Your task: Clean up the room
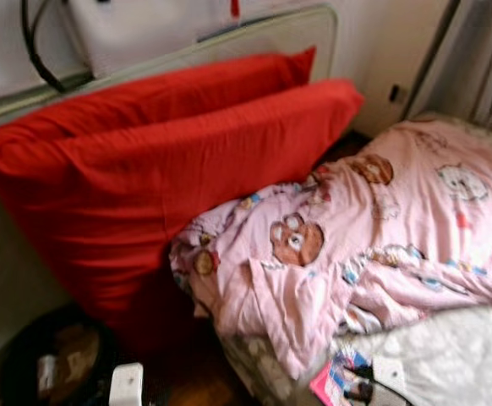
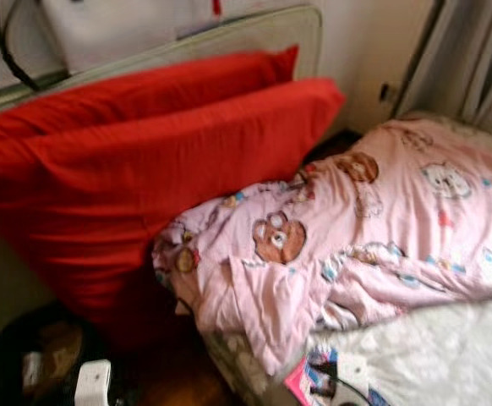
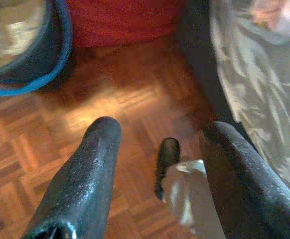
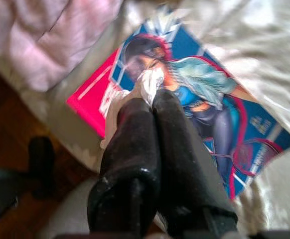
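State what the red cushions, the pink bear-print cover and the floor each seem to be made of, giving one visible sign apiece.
Red cushions: matte woven cloth, probably cotton, going by soft creases and no shine.
Pink bear-print cover: thin printed fabric, crumpled into loose folds.
Floor: wood parquet, small blocks in a laid pattern, with a glossy sheen that suggests varnish.

Matt red cloth pillows (image 1: 170,161); soft pink printed quilt (image 1: 381,228); glossy magazine (image 4: 195,99); polished wood parquet floor (image 3: 85,124).
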{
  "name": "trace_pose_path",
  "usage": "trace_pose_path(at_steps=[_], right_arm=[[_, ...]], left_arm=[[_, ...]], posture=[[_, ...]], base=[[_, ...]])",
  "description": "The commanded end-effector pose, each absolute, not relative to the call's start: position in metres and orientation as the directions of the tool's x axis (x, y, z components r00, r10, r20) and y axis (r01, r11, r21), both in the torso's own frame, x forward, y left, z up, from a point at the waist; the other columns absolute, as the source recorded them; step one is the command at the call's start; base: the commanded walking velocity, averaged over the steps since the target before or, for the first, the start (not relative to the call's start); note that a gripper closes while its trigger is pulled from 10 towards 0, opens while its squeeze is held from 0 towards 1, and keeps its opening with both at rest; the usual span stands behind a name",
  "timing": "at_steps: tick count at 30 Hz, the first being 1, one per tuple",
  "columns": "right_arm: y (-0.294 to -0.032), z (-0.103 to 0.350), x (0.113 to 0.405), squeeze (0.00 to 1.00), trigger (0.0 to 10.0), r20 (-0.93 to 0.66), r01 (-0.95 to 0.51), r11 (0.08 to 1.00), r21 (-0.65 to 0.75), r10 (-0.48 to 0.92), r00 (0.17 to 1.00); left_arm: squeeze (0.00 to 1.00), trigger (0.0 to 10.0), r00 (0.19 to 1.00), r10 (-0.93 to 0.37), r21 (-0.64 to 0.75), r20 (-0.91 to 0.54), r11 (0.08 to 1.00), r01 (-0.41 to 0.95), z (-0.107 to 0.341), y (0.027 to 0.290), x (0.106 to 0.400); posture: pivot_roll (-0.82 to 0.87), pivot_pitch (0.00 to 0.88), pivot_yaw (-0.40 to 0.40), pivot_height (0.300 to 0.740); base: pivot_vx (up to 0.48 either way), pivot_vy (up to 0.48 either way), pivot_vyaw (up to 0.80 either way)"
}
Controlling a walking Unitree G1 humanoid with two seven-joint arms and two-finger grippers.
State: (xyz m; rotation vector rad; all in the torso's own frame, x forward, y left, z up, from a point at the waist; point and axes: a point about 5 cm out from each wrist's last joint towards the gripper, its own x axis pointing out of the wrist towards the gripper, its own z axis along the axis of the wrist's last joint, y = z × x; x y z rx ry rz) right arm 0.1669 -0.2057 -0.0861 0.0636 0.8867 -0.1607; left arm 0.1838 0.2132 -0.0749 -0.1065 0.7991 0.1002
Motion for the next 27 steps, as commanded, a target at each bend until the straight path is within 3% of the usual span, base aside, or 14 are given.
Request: trace_pose_path(at_steps=[1,17,27], right_arm=[[-0.215,-0.09,0.155,0.0,10.0,-0.798,0.185,0.982,-0.023,-0.129,0.588],[-0.227,-0.089,0.15,0.0,10.0,-0.805,0.193,0.981,-0.032,-0.14,0.576],[-0.205,-0.092,0.154,0.0,10.0,-0.805,0.183,0.983,-0.013,-0.119,0.582]], left_arm=[[0.0,10.0,0.665,0.052,-0.062,-0.745,0.987,-0.146,-0.08,0.212,0.175],[0.0,10.0,0.657,0.042,-0.083,-0.753,0.984,-0.159,-0.083,0.201,0.175],[0.0,10.0,0.637,0.039,-0.083,-0.77,0.984,-0.16,-0.086,0.199,0.168]], posture=[[-0.06,0.08,0.023,0.74],[-0.06,0.077,-0.025,0.74],[-0.06,0.085,-0.027,0.74]], base=[[0.0,0.0,0.62],[0.0,0.0,0.04],[0.0,0.193,0.0]])
